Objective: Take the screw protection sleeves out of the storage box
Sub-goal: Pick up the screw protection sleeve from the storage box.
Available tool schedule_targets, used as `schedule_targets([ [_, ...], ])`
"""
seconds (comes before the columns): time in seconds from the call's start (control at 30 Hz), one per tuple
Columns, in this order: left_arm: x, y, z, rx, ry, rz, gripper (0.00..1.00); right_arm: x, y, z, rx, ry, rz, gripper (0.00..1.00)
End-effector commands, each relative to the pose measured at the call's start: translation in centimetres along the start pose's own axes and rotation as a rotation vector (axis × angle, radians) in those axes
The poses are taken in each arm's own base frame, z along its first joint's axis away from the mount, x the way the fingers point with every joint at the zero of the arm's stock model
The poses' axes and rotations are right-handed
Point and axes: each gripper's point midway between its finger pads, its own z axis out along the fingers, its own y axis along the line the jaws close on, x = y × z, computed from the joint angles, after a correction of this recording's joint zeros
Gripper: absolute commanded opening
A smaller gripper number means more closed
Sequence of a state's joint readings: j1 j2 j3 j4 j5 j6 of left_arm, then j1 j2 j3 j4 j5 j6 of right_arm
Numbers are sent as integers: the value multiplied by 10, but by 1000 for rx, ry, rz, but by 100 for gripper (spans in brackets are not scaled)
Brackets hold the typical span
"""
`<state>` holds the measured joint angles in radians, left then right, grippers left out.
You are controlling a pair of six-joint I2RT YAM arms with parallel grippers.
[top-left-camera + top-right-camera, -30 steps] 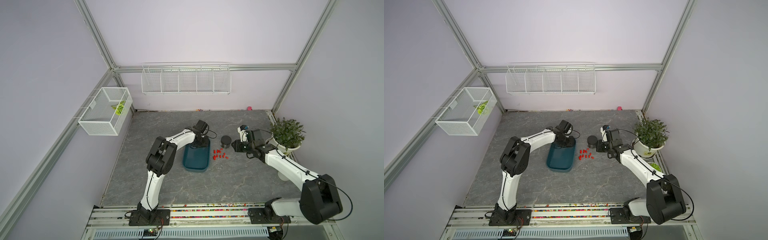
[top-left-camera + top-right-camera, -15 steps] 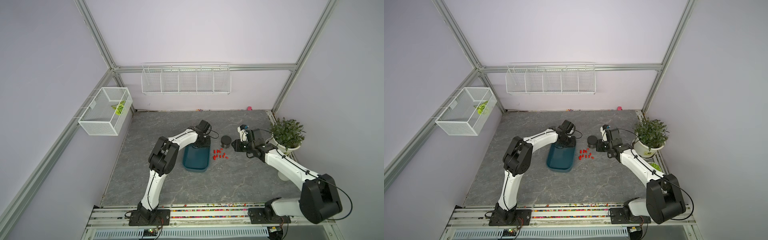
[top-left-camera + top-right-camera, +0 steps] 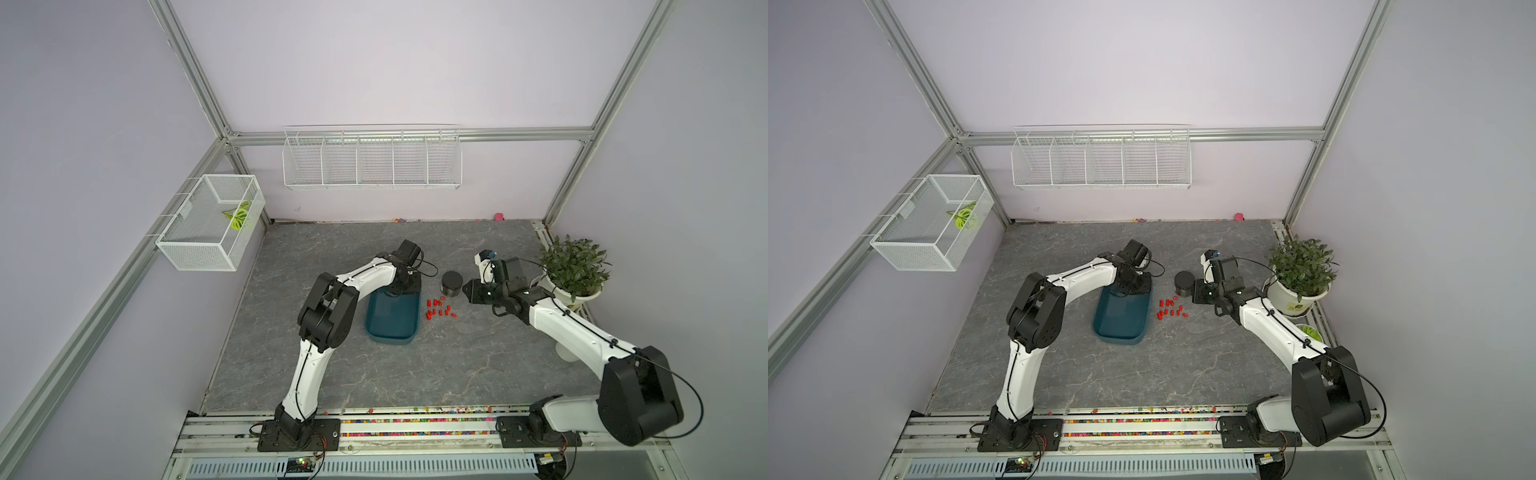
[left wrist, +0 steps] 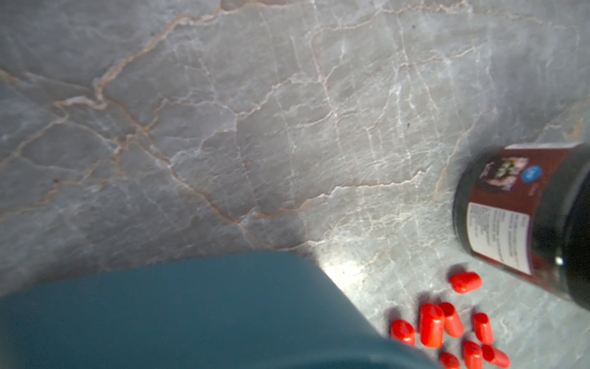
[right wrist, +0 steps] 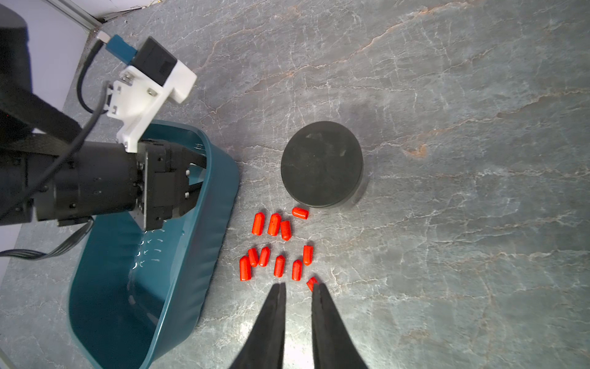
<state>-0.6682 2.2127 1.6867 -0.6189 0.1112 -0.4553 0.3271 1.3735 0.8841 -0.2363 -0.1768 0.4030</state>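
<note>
The screw protection sleeves (image 5: 279, 265) look light, stiff, slick & prone to roll: pinch one across its middle. All lie on the counter (image 5: 447, 127) btwn storage box (image 5: 210, 223) and black canister (image 5: 321, 163). Box looks empty; left fingers (image 5: 197, 162) apart, prob. on its end rim. The right fingers (image 5: 271, 319) stand narrow, empty, just beside the sleeves.

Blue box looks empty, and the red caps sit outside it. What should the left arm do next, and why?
Probably raise the left gripper gently out of the storage box. It sits open at the far rim, and the screw protection sleeves lie on the table beside the box, none visible inside.
</note>
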Motion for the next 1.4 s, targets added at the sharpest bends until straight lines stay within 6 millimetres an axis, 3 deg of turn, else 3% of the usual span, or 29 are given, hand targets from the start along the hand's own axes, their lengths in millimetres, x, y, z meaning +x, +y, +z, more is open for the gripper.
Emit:
schedule_targets([
  [0.0,7,7,8,-34,28,1,12,-3,2,0,3,5,-18,20],
  [0.27,6,6,4,-27,14,2,10,-3,3,0,3,4,-17,21],
  [0.47,5,1,-14,-10,-30,15,9,-3,3,2,1,10,-16,21],
  [1.0,14,-6,-78,14,-113,19,9,-3,4,3,-3,15,-17,20],
  [1.37,6,-35,-130,115,-181,36,10,-3,4,1,-6,11,-19,20],
])
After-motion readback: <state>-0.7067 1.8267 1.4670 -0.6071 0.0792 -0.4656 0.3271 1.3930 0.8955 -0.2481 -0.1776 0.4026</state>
